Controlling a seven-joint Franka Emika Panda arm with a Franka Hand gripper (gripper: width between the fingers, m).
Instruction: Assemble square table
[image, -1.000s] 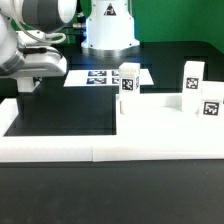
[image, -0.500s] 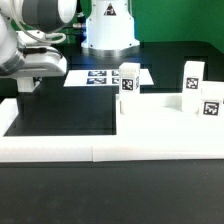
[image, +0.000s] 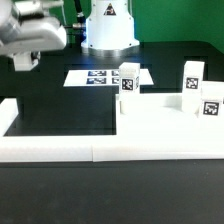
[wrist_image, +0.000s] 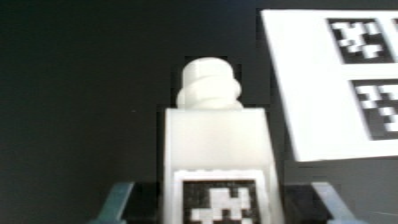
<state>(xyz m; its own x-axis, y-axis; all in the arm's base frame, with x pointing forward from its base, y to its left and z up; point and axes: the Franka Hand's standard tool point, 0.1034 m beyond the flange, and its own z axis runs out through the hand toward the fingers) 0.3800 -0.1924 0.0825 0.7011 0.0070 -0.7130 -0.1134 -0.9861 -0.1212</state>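
In the upper left of the exterior view the gripper hangs above the black table. The wrist view shows it closed on a white leg post (tag facing the camera), beside the marker board. The tabletop stands at centre right, two legs on it.

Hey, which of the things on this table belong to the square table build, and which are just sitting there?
Part of the job:
tabletop
upright leg post
second upright leg post
held leg post, in the gripper

Just sitting there:
marker board
border wall
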